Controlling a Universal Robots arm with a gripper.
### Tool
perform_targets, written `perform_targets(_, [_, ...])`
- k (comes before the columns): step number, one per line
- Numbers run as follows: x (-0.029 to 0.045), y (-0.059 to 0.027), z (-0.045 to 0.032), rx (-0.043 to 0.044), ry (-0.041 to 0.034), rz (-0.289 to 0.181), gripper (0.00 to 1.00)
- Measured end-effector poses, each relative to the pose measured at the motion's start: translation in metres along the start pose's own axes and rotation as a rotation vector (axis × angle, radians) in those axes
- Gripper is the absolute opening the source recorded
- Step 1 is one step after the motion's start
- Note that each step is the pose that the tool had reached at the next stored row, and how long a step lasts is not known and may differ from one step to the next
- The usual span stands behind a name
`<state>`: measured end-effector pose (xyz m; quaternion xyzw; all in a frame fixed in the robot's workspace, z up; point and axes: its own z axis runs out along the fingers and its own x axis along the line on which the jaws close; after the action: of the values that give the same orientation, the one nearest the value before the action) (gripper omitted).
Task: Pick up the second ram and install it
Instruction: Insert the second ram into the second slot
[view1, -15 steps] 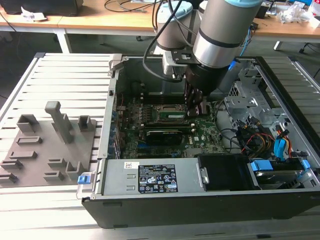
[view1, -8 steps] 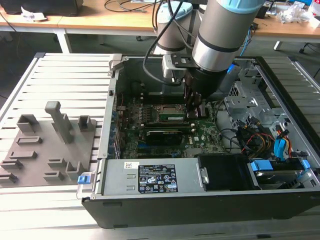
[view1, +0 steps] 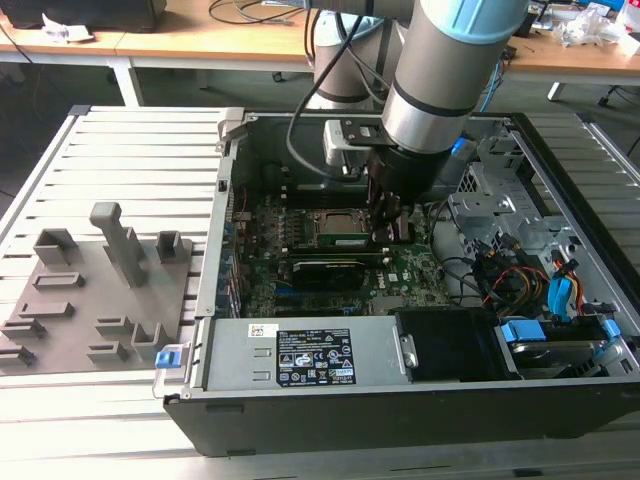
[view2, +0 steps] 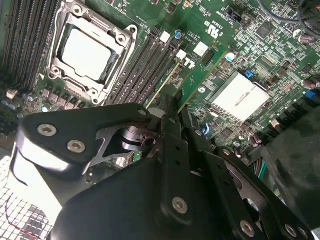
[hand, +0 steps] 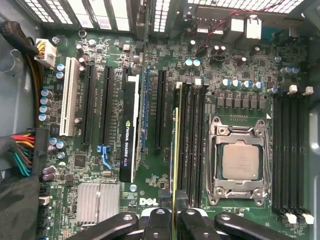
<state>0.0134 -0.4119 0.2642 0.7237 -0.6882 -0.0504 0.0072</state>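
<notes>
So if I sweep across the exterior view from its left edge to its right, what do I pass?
Grey fixture tray on the slatted table → open computer case's left wall → CPU socket → gripper over the motherboard → coloured cable bundle → blue drive clips.

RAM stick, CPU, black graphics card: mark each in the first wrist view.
RAM stick (hand: 175, 150), first wrist view: on its thin top edge, mid-length.
CPU (hand: 242, 161), first wrist view: centre of its silver lid.
black graphics card (hand: 128, 130), first wrist view: middle of its black shroud.
</notes>
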Motion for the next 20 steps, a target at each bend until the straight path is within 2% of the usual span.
perform_targets(16, [0.0004, -0.0014, 0.0165, 0.0, 0.0, 0.0, 0.14])
perform_targets(20, [0.0006, -0.0019, 0.0231, 0.0, 0.0, 0.0, 0.14])
